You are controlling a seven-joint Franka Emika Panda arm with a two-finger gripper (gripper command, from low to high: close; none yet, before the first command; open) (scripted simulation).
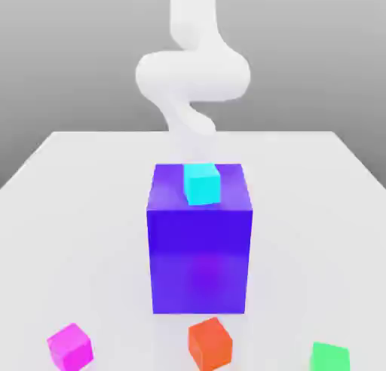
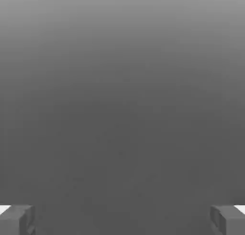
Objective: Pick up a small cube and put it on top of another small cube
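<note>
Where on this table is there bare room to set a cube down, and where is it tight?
Bare table lies wide on both sides of the big blue-violet block, and behind it. The near edge is crowded: magenta-pink cube, orange-red cube, green cube. The block's top carries a cyan cube.

exterior: low, close at worktop [image 1: 75, 181] front edge, facing arm [image 1: 192, 68] | hand: on the wrist, fingertips [image 2: 16, 219] at frame corners, facing plain grey | shared: nothing
</note>
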